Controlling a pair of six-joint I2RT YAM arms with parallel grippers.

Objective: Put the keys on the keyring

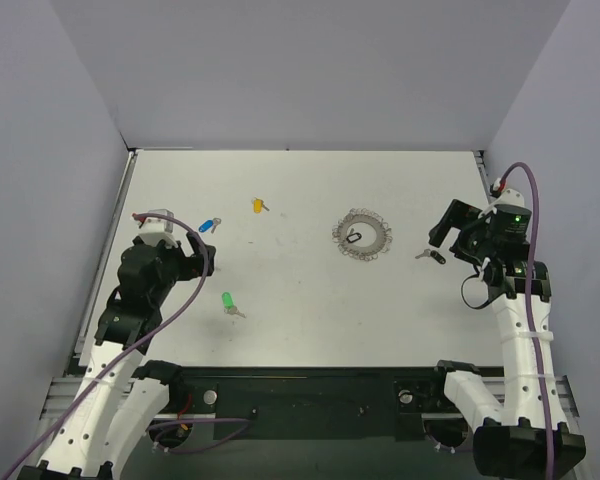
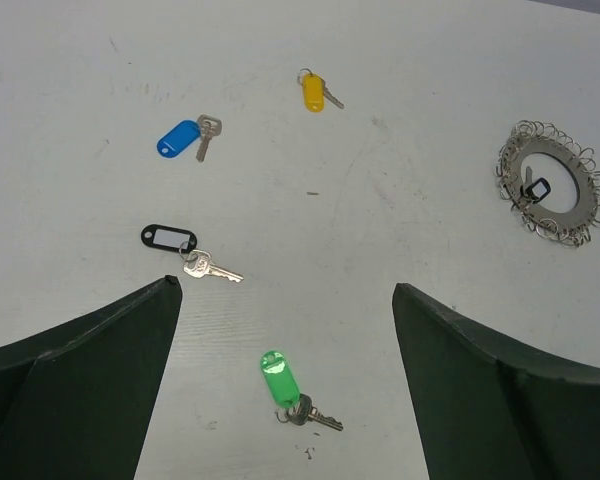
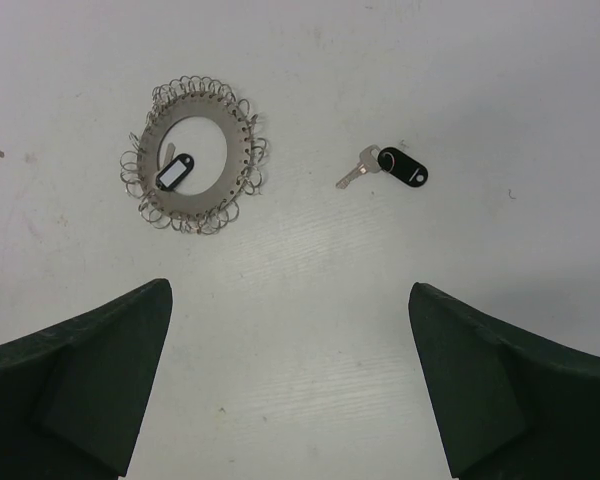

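Both claws gape wide and empty: the left claw (image 2: pixel 285 290) near the green key (image 2: pixel 278 377) and a black-tagged key (image 2: pixel 170 238), the right claw (image 3: pixel 292 288) near another black key (image 3: pixel 401 166). Farther out on the worktop (image 1: pixel 300 310) lies the keyring (image 1: pixel 378 236), a third black tag (image 1: pixel 354 238) inside its loop, with the blue key (image 1: pixel 209 224) and yellow key (image 1: pixel 258 205) left of it.

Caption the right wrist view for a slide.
Open right gripper facing keyring, one black key inside it, another black key lying apart.
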